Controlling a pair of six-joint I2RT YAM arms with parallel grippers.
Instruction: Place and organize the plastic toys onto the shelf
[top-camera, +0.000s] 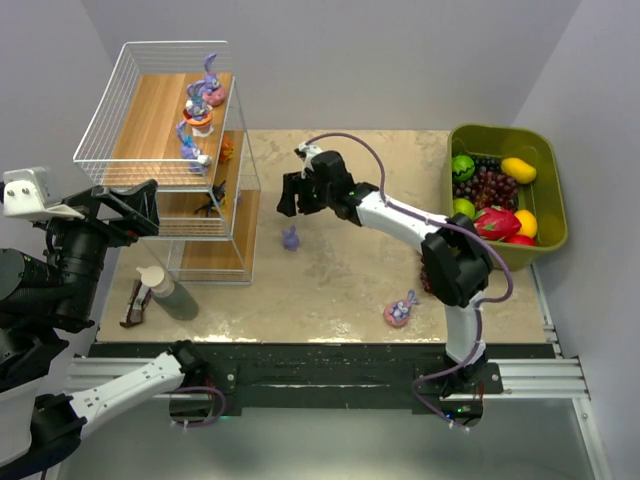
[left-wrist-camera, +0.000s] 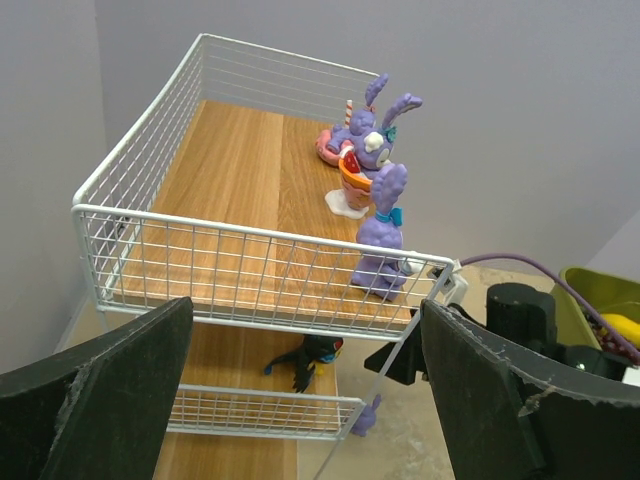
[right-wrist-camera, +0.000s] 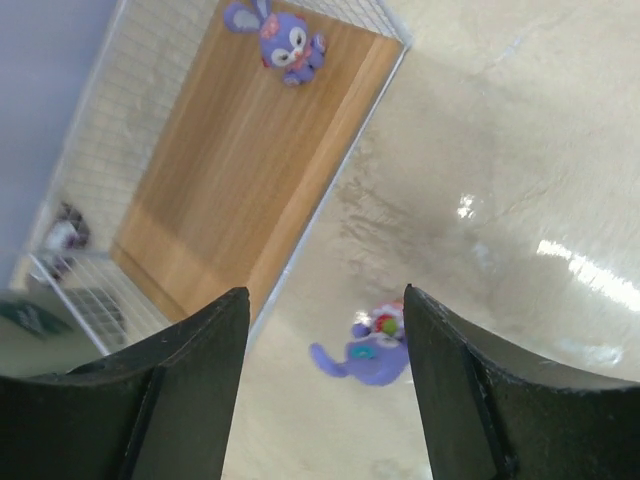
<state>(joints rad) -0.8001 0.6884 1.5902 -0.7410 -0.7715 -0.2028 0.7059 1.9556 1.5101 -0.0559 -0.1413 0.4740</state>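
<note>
Filling green bin (top-camera: 556, 195): fruit (top-camera: 495, 200); on shelf (top-camera: 150, 120): bunnies (top-camera: 200, 105).

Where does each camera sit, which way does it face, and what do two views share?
Top external: above and behind the bases, looking down on table, shelf, left arm, right arm.
Left wrist: before the shelf, facing its top tier; left end effector shows, open.
Right wrist: above the table, looking down; right end effector shows, open.
Shared: top external and right wrist show the purple bunny on the table.
</note>
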